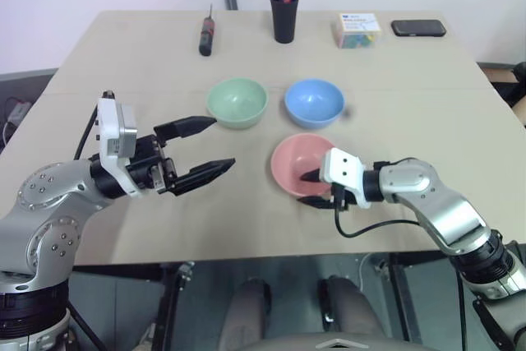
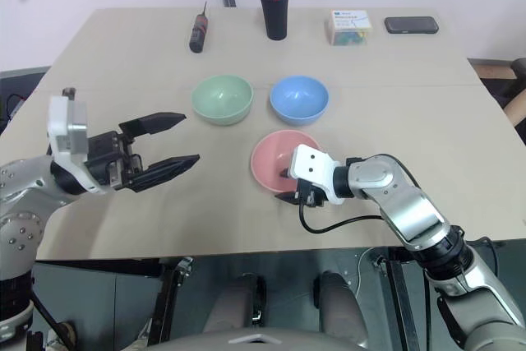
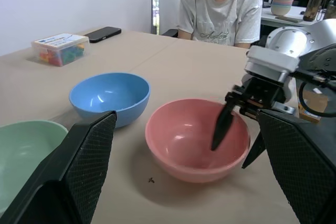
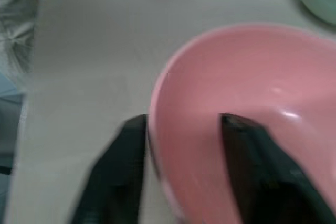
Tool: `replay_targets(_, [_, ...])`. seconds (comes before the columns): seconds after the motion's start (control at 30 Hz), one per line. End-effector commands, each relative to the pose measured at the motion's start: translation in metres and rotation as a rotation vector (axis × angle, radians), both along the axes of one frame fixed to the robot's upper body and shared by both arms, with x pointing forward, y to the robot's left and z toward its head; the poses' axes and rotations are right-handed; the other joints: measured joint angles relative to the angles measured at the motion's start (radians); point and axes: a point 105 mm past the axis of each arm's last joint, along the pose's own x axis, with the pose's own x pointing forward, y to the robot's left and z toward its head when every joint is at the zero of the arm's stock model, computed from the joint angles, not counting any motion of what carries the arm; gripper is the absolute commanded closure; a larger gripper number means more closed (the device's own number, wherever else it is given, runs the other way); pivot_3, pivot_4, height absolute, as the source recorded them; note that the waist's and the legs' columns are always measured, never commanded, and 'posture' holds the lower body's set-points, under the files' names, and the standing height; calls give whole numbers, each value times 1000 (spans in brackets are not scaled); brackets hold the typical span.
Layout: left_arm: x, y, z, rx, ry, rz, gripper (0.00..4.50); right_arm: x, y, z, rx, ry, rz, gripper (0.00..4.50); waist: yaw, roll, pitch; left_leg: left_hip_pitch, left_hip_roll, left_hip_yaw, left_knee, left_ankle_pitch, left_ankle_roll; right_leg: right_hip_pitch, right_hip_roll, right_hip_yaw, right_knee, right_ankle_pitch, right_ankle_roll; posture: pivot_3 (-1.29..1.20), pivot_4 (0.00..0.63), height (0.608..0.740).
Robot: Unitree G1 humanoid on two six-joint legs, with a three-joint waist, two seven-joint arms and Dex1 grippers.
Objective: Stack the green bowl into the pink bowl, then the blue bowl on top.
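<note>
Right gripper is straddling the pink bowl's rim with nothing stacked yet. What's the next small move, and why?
Probably back the right gripper off the pink bowl: its fingers stand apart, one inside the rim, one outside. The green bowl sits empty on the table, nearest the open left gripper, which could then reach for it. The blue bowl waits.

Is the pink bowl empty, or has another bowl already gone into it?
No bowl is in it. The pink bowl holds only one finger of the right hand; the green bowl and blue bowl sit separately on the table.
</note>
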Motion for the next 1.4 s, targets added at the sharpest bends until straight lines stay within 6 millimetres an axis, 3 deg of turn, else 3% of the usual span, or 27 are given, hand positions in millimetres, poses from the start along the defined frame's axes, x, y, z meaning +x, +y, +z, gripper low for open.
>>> replay_targets(0.03, [-4, -1, 8, 11, -44, 0, 0, -1, -1, 12, 8, -46, 30, 489, -1, 0, 0, 0, 0, 0, 0, 0, 0, -1, 0, 0, 0, 0, 0, 0, 150, 740])
replay_targets(0.07, [-4, -1, 8, 9, -44, 5, 0, 2, -4, 23, 39, -71, 9, 81, -1, 0, 0, -1, 0, 0, 0, 0, 0, -1, 0, 0, 0, 0, 0, 0, 150, 740])
replay_targets(0.23, [2, 5, 4, 12, -62, 94, 0, 0, -15, 75, 202, -124, 4, 81, -3, 0, 0, 0, 0, -1, 0, 0, 0, -1, 0, 1, 1, 0, 0, 0, 150, 740])
replay_targets(0.37, [31, 14, 4, 116, -126, 326, 0, 5, -28, 101, 282, -209, -40, 81, 2, 0, 0, 0, 0, -3, 0, 0, 0, 0, 0, -1, 1, 0, 0, 0, 150, 740])
replay_targets(0.43, [50, 18, 3, 247, -145, 461, 0, 5, -36, 113, 392, -225, -44, 81, 9, -1, 0, 0, 0, -2, 0, 0, 0, 1, 0, -1, 1, 0, 0, 0, 150, 740])
replay_targets(0.5, [62, 18, 0, 374, -150, 509, 0, 8, -43, 117, 414, -238, -75, 81, 16, -1, 0, 0, -1, -2, 0, 0, 0, 1, 0, -2, 0, 0, 0, 0, 150, 740])
replay_targets(0.73, [105, 2, -25, 797, -189, 392, 0, 8, -53, 118, 391, -298, -151, 81, 13, -1, 0, 0, -1, 0, 0, 0, 0, 0, 1, -1, 0, 0, 0, 0, 150, 740])
replay_targets(0.9, [122, -11, -46, 936, -214, 295, 0, 5, -62, 115, 374, -324, -213, 81, 13, -1, 0, -3, 0, 2, -2, 0, 0, -4, 1, 1, 0, 0, 0, 0, 150, 740])
replay_targets(1.03, [133, -19, -47, 996, -288, 238, 981, 0, -70, 114, 353, -348, -256, 0, 20, -1, 0, -7, 0, 0, 1, 0, 0, -6, 1, 0, 0, 0, 0, 0, 150, 740])
replay_targets(1.33, [143, -20, -42, 1070, -370, 188, 4305, -12, -82, 109, 328, -354, -306, 0, 16, -1, 0, -13, -1, -6, 4, 0, 0, -8, 1, -6, 0, 0, 0, 0, 150, 740])
replay_targets(1.4, [142, -20, -39, 1075, -391, 173, 4443, -12, -84, 109, 331, -354, -316, 0, 17, -1, 0, -13, -1, -7, 5, 0, 0, -8, 1, -7, 0, 0, 0, 0, 150, 740])
